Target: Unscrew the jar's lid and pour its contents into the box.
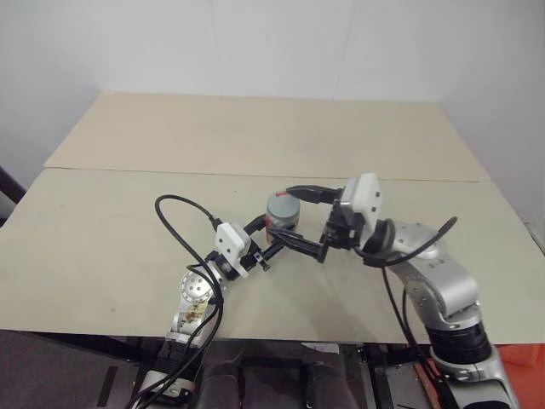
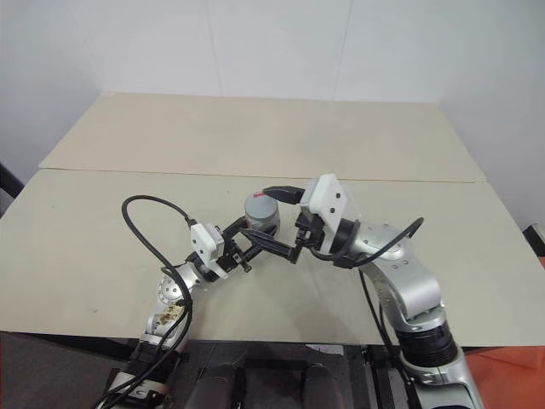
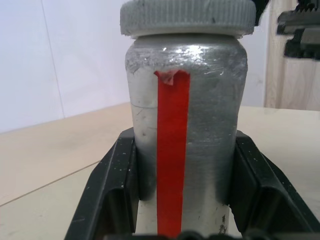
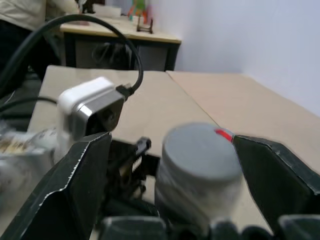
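Note:
The jar [image 3: 210, 125], silvery with a red vertical stripe, stands upright between the fingers [image 3: 115, 190] of my left gripper [image 1: 266, 232], which is shut on its body. The grey ribbed lid [image 3: 187, 17] sits on top of the jar [image 1: 283, 220]. My right gripper [image 4: 172, 140] is open, and its two black fingers [image 4: 75, 190] straddle the lid [image 4: 197, 152] on either side with a gap to each. The contents are hidden inside the jar. The box is out of view.
The pale wooden table [image 1: 128, 221] has a seam [image 1: 170, 173] running across it and a white wall behind. A black cable [image 1: 170, 204] loops up from my left wrist. Another desk [image 4: 125, 30] stands far off in the room.

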Controlling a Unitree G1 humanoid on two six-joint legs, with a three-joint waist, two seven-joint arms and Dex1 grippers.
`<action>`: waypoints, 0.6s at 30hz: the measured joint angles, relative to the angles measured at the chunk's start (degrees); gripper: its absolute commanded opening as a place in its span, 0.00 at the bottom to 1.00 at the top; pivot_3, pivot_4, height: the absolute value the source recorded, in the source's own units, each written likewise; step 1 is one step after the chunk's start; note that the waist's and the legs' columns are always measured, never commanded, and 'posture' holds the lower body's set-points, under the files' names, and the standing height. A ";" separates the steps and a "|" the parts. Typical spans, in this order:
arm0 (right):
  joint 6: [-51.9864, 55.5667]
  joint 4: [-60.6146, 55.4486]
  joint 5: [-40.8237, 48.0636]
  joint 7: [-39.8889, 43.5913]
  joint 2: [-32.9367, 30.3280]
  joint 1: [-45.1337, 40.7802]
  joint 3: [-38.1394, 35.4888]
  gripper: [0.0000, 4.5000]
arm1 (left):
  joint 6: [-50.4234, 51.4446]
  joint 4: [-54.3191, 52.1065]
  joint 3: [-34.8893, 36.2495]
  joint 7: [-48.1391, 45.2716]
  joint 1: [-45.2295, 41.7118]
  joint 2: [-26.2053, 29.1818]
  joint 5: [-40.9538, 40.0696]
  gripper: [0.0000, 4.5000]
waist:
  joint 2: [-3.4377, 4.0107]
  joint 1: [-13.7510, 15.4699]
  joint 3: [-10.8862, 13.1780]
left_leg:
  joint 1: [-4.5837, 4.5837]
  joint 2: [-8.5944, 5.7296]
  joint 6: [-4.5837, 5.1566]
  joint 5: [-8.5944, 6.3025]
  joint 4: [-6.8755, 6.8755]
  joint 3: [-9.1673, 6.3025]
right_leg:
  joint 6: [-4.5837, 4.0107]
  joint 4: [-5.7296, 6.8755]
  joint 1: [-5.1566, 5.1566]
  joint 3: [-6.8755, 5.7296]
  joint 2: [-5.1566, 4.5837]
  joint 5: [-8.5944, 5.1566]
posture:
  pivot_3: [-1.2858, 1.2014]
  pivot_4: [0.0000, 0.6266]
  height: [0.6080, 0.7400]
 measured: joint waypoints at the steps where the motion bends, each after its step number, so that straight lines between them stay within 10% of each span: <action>1: 0.07 0.09 -0.76 -1.60 1.33 -0.78 0.58 1.00 | 0.00 0.00 -0.02 0.02 -0.02 -0.05 0.00 0.44 | 0.00 0.01 0.00 | 0.00 0.00 0.00 0.00 0.00 0.00 | 0.00 0.00 0.00 0.00 0.00 0.00 | 0.52 0.24 1.00; 18: -0.28 6.16 -6.53 -4.97 3.79 -3.65 2.12 1.00 | -0.01 0.19 -0.35 0.03 -0.01 -0.29 0.01 0.44 | 0.00 0.18 0.00 | -0.01 0.00 0.00 0.00 0.00 0.01 | 0.00 -0.02 0.01 -0.01 0.00 0.00 | 0.52 0.24 1.00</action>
